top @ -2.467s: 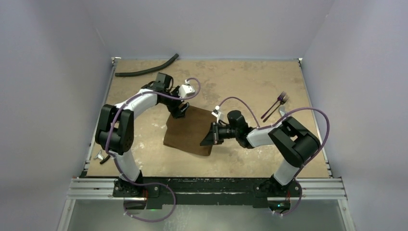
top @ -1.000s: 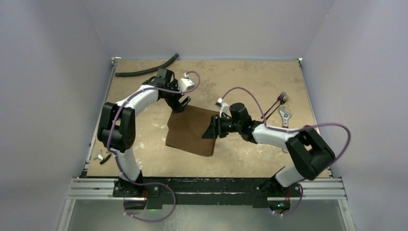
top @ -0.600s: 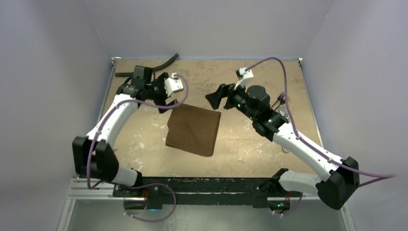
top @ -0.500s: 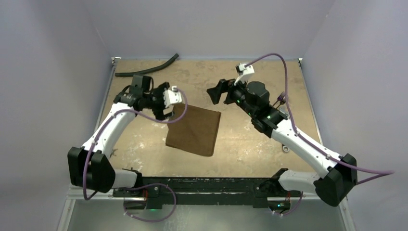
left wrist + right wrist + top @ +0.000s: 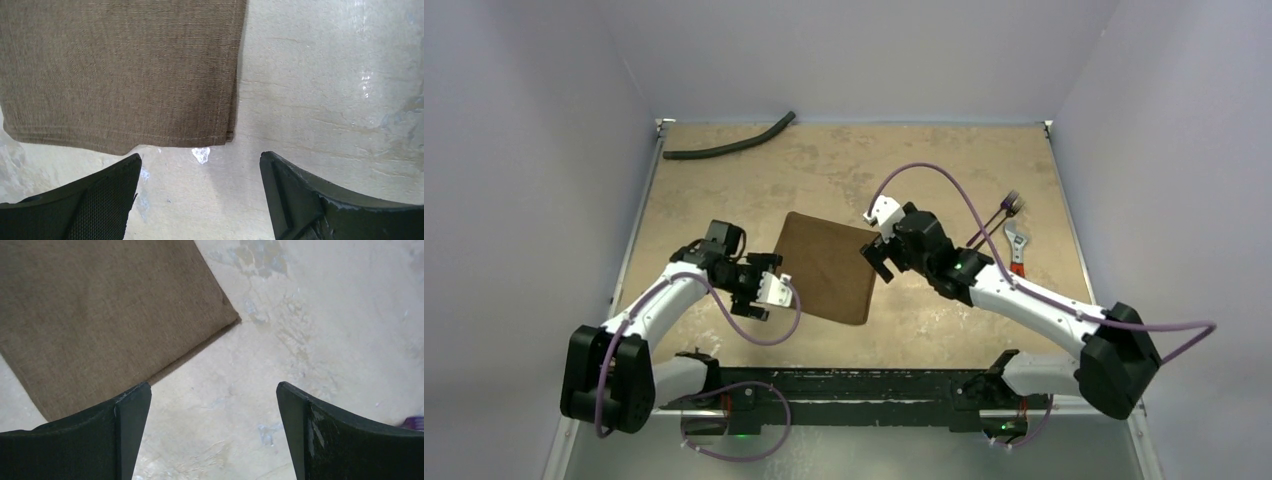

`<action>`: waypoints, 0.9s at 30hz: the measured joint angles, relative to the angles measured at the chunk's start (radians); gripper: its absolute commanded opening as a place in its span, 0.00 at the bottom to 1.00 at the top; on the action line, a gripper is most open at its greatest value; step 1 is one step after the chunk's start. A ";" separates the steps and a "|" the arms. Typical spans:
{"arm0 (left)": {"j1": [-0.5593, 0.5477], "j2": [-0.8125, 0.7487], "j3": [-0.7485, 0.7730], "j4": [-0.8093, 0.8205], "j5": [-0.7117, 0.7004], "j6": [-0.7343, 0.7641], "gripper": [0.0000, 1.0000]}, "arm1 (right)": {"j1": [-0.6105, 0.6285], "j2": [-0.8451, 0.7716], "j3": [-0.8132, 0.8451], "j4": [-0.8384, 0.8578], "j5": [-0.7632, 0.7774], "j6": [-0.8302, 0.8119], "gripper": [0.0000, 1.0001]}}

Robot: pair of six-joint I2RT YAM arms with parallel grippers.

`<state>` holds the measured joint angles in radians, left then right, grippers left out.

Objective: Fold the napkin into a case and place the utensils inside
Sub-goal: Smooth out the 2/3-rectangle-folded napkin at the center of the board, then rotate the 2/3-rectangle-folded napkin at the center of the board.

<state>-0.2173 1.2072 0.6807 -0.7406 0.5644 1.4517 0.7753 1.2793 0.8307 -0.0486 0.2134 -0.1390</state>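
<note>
The brown napkin point(image 5: 824, 268) lies flat in a folded rectangle mid-table. My left gripper point(image 5: 759, 292) hovers open just off its left edge by the near-left corner. In the left wrist view the napkin point(image 5: 120, 70) fills the top, and the gripper point(image 5: 200, 165) stands over bare table. My right gripper point(image 5: 879, 262) is open and empty at the napkin's right edge. In its wrist view the gripper point(image 5: 214, 390) is beside the far-right corner of the napkin point(image 5: 100, 320). The purplish utensils point(image 5: 996, 222) lie at the far right, untouched.
A wrench with a red handle point(image 5: 1016, 246) lies just right of the utensils. A long black hose point(image 5: 729, 146) rests along the far-left edge. The tan table point(image 5: 944, 160) is walled on three sides.
Both grippers let go of the napkin, swung up towards the far side, then came back down. The left now sits at the napkin's near-left corner, the right at its right edge.
</note>
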 measured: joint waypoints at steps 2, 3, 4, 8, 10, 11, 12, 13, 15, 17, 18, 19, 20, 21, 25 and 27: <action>-0.003 -0.016 -0.040 0.033 -0.002 0.048 0.87 | 0.000 -0.047 -0.018 0.002 -0.026 -0.048 0.99; -0.007 -0.015 -0.050 0.047 -0.005 0.062 0.87 | 0.000 -0.063 -0.018 0.011 -0.035 -0.072 0.99; -0.014 -0.008 -0.059 0.066 -0.010 0.077 0.87 | 0.002 -0.073 -0.018 0.026 -0.048 -0.098 0.98; -0.066 0.062 -0.062 0.138 -0.037 0.106 0.85 | 0.015 -0.072 -0.032 0.062 -0.078 -0.200 0.99; -0.092 0.087 -0.062 0.168 -0.050 0.109 0.80 | 0.026 -0.062 -0.047 0.059 -0.100 -0.241 0.98; -0.103 0.092 -0.061 0.184 -0.053 0.110 0.77 | 0.033 -0.057 -0.053 0.055 -0.106 -0.258 0.98; -0.117 0.095 -0.061 0.200 -0.060 0.113 0.74 | 0.043 -0.053 -0.060 0.053 -0.114 -0.273 0.98; -0.129 0.100 -0.061 0.212 -0.066 0.114 0.69 | 0.055 -0.052 -0.068 0.052 -0.127 -0.285 0.98; -0.146 0.108 -0.062 0.233 -0.074 0.116 0.61 | 0.094 -0.053 -0.084 0.056 -0.143 -0.301 0.98; -0.152 0.115 -0.064 0.250 -0.082 0.120 0.54 | 0.138 -0.056 -0.103 0.061 -0.158 -0.313 0.98; -0.152 0.119 -0.064 0.257 -0.085 0.121 0.50 | 0.162 -0.056 -0.113 0.064 -0.164 -0.318 0.98; -0.153 0.122 -0.064 0.262 -0.089 0.120 0.46 | 0.180 -0.056 -0.122 0.066 -0.176 -0.323 0.98; -0.153 0.124 -0.066 0.267 -0.097 0.118 0.43 | 0.197 -0.056 -0.133 0.069 -0.182 -0.327 0.98; -0.153 0.127 -0.066 0.269 -0.100 0.114 0.40 | 0.209 -0.055 -0.142 0.073 -0.188 -0.328 0.98; -0.153 0.135 -0.066 0.277 -0.108 0.094 0.21 | 0.235 -0.040 -0.172 0.098 -0.214 -0.332 0.98; -0.153 0.136 -0.066 0.282 -0.108 0.079 0.20 | 0.250 -0.016 -0.181 0.105 -0.228 -0.333 0.98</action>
<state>-0.3698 1.3434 0.6151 -0.4583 0.4561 1.5303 1.0252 1.2633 0.6498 0.0559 -0.0143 -0.4725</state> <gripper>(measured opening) 0.245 0.983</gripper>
